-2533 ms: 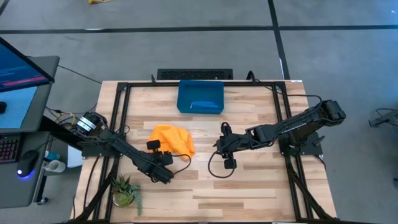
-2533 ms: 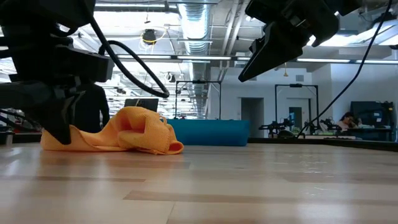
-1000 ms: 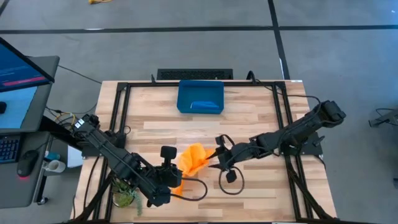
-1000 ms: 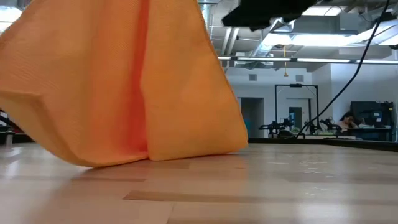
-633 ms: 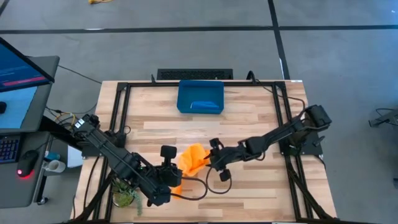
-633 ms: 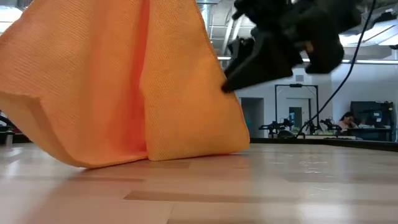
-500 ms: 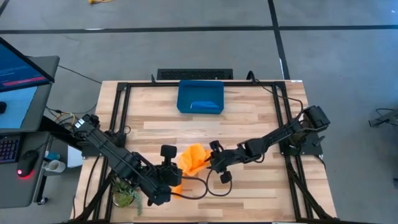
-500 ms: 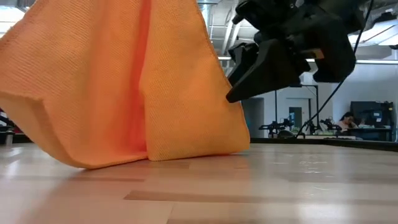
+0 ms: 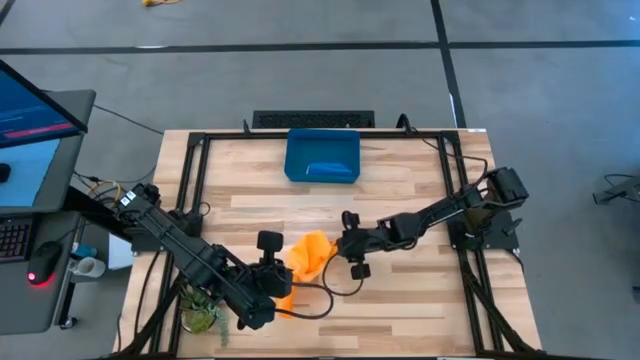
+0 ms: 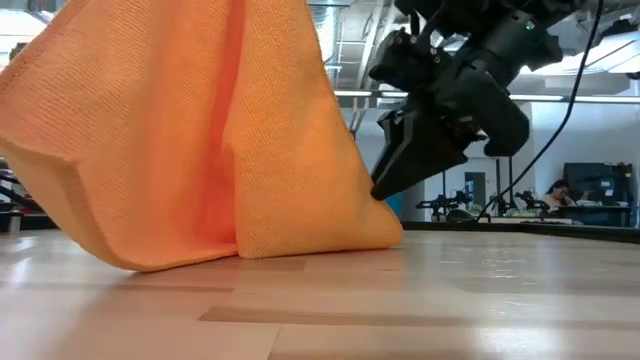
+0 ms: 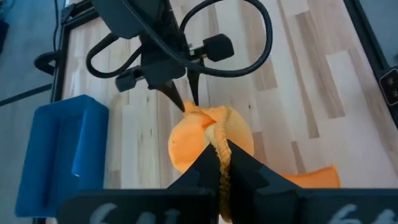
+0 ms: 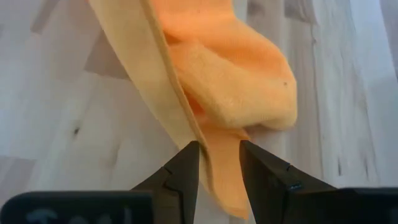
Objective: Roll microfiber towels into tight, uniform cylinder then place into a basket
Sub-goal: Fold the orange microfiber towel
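Two robot arms, each ending in one gripper: the left gripper (image 9: pixel 283 285) and right gripper (image 9: pixel 334 254). One orange towel (image 9: pixel 310 252). One blue basket (image 9: pixel 322 156) at twelve o'clock. One small potted plant (image 9: pixel 200 312) at seven o'clock.
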Robot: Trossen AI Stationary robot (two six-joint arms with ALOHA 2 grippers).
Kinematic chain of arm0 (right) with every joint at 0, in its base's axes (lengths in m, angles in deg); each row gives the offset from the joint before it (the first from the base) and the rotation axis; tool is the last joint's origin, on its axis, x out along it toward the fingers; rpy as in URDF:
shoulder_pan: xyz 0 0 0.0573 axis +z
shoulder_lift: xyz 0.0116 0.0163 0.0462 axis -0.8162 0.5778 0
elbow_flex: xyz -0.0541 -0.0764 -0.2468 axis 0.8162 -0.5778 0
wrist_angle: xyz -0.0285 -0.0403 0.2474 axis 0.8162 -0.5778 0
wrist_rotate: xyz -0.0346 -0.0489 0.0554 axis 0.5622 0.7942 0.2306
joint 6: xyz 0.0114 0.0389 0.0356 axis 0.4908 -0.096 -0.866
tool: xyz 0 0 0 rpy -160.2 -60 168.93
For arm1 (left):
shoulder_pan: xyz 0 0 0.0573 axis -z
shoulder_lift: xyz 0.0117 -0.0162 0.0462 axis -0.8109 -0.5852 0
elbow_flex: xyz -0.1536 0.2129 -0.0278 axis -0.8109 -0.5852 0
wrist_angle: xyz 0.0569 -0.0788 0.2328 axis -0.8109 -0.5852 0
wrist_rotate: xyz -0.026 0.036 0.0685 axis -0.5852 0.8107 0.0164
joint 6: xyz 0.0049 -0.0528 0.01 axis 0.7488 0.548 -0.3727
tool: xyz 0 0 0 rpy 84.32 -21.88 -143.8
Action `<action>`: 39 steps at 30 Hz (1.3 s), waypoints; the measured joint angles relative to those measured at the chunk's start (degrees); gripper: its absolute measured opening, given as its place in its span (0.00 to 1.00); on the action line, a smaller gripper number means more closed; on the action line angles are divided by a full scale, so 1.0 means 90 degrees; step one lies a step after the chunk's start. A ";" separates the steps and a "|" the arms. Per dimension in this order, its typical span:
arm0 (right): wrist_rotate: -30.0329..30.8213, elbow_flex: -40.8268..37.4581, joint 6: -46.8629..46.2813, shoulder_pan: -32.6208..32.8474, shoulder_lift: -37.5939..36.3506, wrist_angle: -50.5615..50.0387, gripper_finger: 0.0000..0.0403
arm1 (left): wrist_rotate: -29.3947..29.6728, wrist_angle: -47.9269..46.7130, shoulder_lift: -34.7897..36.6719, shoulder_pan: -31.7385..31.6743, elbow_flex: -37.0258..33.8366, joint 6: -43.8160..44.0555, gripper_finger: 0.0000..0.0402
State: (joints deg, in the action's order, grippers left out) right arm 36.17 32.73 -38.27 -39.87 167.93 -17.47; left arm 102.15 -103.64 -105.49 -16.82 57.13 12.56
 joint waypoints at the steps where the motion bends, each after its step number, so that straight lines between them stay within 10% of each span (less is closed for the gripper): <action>1: 0.0000 0.0000 -0.0020 -0.0001 0.0000 -0.0077 0.34 | 0.0043 -0.0029 -0.0001 0.0001 0.0000 -0.0002 0.00; 23: 0.0007 -0.0508 -0.0175 -0.0088 0.0594 0.1005 0.32 | 0.0299 -0.0240 -0.0002 0.0143 0.0002 0.0039 0.00; 39: 0.0005 -0.0551 -0.0537 -0.0007 -0.0224 -0.0272 0.03 | 0.0268 -0.0746 0.0001 0.0265 0.0002 0.0503 0.00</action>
State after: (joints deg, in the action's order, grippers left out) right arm 36.21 27.77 -43.10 -39.93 165.91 -19.91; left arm 104.56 -110.35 -105.48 -14.43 57.15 17.09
